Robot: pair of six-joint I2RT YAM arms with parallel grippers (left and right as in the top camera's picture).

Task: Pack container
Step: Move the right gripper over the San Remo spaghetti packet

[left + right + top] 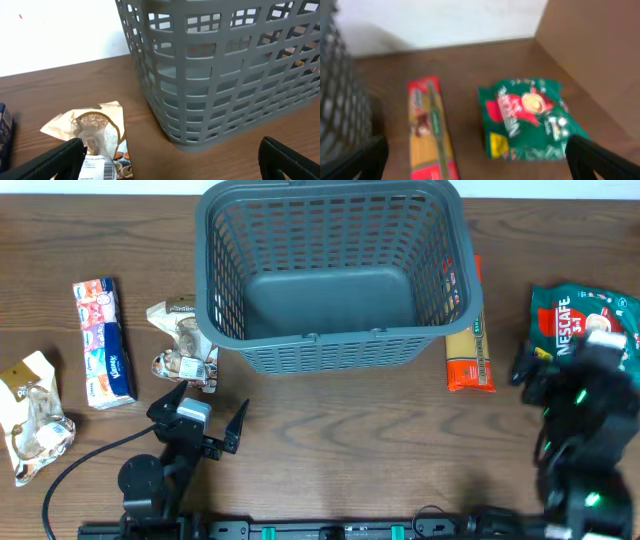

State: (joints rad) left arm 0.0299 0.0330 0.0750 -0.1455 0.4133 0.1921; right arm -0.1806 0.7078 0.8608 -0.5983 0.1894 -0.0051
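Note:
The container [330,348] is a large dark grey slatted basket at the back middle of the table, with nothing inside; it also fills the upper right of the left wrist view [225,75]. My left gripper [212,402] hovers open in front of its left corner, beside a clear brown snack packet [185,345]. In the left wrist view that packet [92,132] lies by the left finger of the gripper [167,165]. My right gripper [565,355] is open above the table to the right of the basket. Its camera shows a pasta pack [427,130] and a green Nescafe bag [525,117] ahead of the gripper [477,165].
A tissue pack [103,340] and another clear packet [30,415] lie at the far left. The pasta pack [470,345] lies against the basket's right side, the Nescafe bag [590,315] near the right edge. A black cable [80,465] runs across the front left.

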